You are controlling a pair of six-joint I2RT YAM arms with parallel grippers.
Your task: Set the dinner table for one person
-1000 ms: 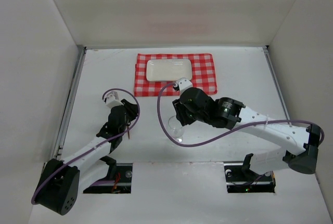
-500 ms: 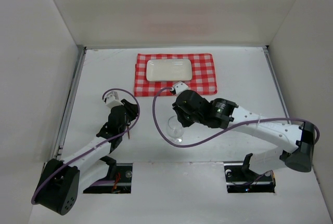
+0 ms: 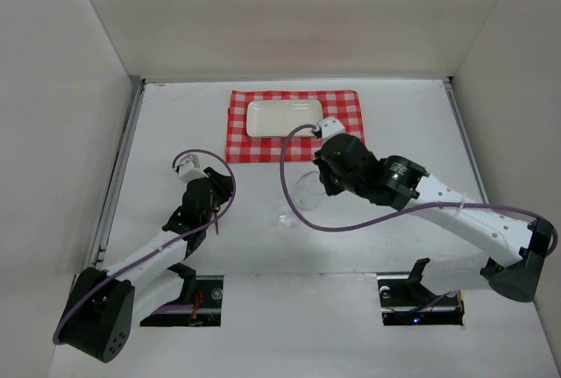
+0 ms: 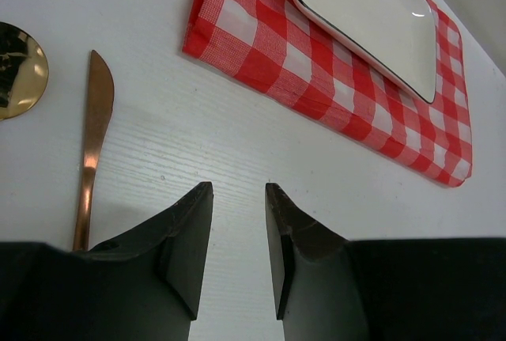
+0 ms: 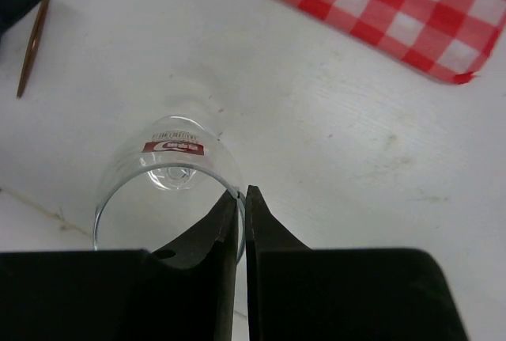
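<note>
The white dinner table holds a red-and-white checked cloth at the back, with a small white rectangular plate on it. My right gripper is shut on the rim of a clear wine glass, one finger inside and one outside. The right wrist view shows that gripper and the tilted glass with its red label, in front of the cloth. My left gripper is open and empty over bare table, left of the glass. It also shows in the top view.
A copper knife lies on the table beside the left fingers, and a gold spoon bowl is further left. The plate and cloth lie ahead of the left gripper. Metal strips edge the table, and white walls close it in.
My right gripper has moved right and toward the cloth, carrying the wine glass with it. The left arm has not moved.
</note>
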